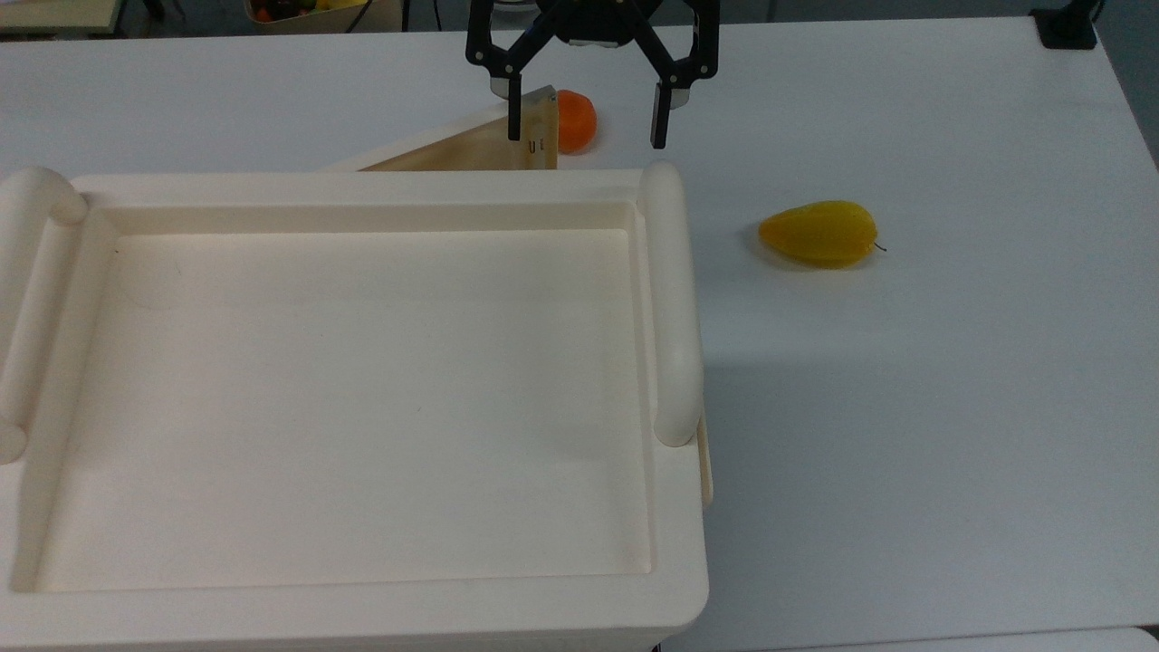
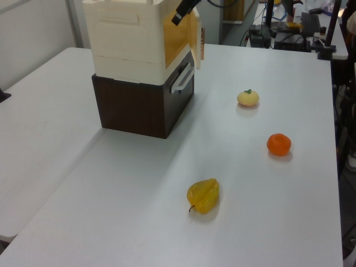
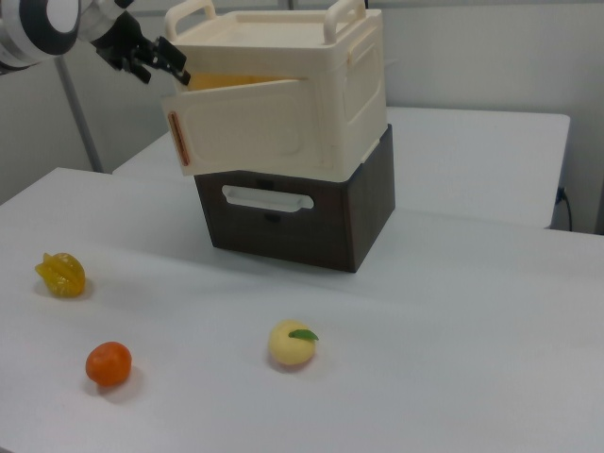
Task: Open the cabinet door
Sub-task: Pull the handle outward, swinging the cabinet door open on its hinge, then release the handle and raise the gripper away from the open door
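no readable text, labels or numbers anywhere here.

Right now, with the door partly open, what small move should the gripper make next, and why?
Probably push the door further outward with the finger behind its free edge. In the top view the gripper is open, one finger overlapping the door's free end, the other apart from it. The door stands only at a shallow angle from the cabinet, so the swing seems unfinished.

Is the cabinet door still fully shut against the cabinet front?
No: in the right view the cabinet door stands swung out at an angle, its free edge clear of the cabinet front, with the yellow interior showing behind it.
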You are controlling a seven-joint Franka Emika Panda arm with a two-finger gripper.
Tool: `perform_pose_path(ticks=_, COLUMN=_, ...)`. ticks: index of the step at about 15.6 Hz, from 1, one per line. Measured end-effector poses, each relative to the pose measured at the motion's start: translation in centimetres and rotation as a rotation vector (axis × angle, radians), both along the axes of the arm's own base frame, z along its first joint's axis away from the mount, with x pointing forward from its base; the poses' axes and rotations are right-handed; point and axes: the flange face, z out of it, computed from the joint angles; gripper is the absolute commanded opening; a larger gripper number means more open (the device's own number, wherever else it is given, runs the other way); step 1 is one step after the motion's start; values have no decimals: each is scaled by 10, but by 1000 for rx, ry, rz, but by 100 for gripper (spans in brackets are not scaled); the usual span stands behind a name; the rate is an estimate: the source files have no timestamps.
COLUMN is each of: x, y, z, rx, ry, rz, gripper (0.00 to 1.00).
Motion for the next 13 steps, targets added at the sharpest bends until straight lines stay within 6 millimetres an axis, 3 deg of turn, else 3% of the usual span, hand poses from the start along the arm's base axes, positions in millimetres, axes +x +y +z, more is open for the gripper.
perform_pose_path(ticks=4, x=-12, y=-7, z=-5, rx=-31, ry=121, rz=-29, gripper=100)
perform_pose_path(ticks=10, x=-56, y=-35, z=14, rx=-125, ry=331, rz=-6, gripper=100)
perform_pose_path(ticks=13, x=-65, y=-40, z=12, rx=-137, ry=399, rz=-9, gripper=100)
